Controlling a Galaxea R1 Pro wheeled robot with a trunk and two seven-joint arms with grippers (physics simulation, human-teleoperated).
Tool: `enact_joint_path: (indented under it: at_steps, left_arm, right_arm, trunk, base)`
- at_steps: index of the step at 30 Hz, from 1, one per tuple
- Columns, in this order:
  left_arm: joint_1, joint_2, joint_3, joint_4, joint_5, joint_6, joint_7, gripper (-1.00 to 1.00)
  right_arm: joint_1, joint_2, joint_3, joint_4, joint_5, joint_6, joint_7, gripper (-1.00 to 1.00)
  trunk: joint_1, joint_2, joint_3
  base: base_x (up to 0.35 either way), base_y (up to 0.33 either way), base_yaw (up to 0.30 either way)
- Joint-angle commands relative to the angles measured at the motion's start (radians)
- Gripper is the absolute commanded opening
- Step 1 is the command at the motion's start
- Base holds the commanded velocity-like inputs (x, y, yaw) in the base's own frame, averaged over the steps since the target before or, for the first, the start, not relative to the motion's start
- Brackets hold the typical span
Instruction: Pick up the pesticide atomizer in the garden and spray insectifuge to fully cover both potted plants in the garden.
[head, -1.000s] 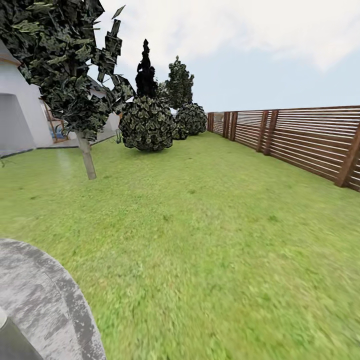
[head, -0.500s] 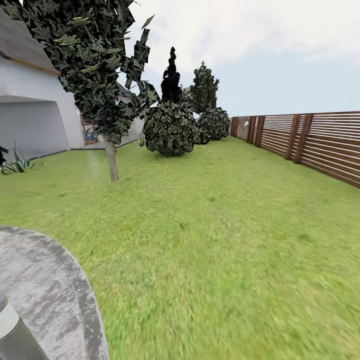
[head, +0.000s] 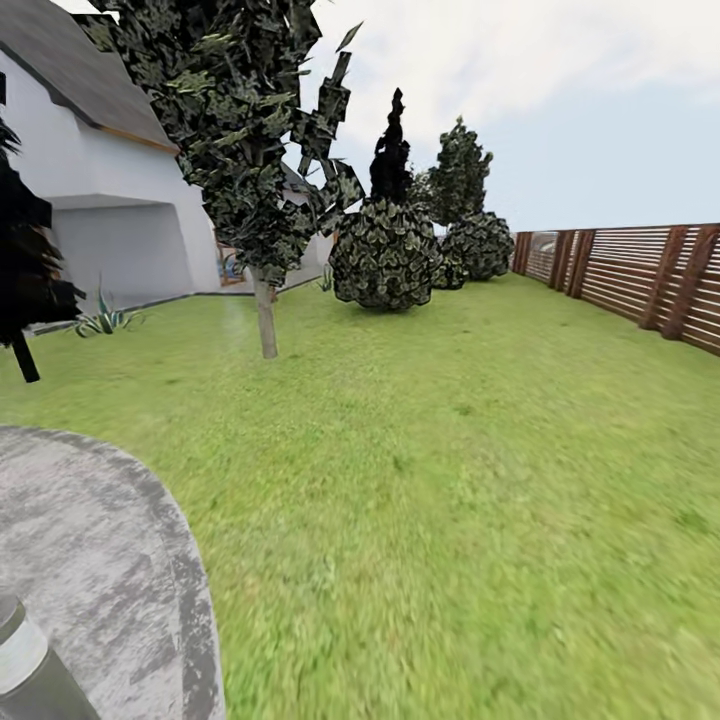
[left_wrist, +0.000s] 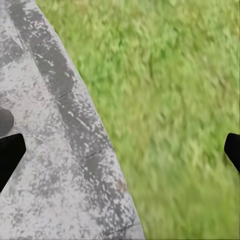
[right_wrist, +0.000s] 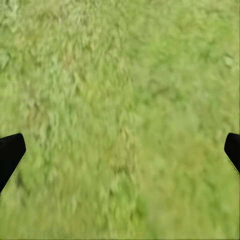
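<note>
Scanning the garden from the patio edge (head: 150, 560): lawn (head: 450, 480) runs ahead to the slatted fence (head: 640, 285), a thin tree (head: 262, 200) and round shrubs (head: 385, 255) beyond, a house (head: 110, 200) and a striped agave (head: 102, 320) on the left side. Atomizer and potted plants not sighted from here; likely the robot is searching for them. Left claw (left_wrist: 120, 152) hangs over the paving's border, fingers wide apart, empty. Right claw (right_wrist: 120, 152) hangs over grass, likewise spread and empty, presumably carried ready for the pickup. No readable writing, labels or brands anywhere.
</note>
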Motion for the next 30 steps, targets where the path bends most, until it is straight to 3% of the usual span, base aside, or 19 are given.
enact_joint_path:
  at_steps: [1,12,30]
  left_arm:
    - [-0.001,0.0,0.0,0.001,0.0,-0.003,0.0,1.0]
    - [-0.001,0.0,0.0,0.002,0.0,-0.003,0.0,1.0]
    - [-0.001,0.001,0.0,0.001,0.002,-0.004,0.0,1.0]
  right_arm:
    - [0.0,0.0,-0.001,0.0,0.001,-0.003,0.0,1.0]
    - [0.0,0.0,-0.001,0.0,0.001,-0.003,0.0,1.0]
    - [0.0,0.0,-0.001,0.0,0.001,-0.003,0.0,1.0]
  trunk:
    - [0.001,0.0,-0.001]
    - [0.001,0.0,-0.001]
    - [0.001,0.0,-0.001]
  base:
    - [0.329,-0.142,0.277]
    - [0.328,-0.151,0.267]
    - [0.316,-0.165,0.018]
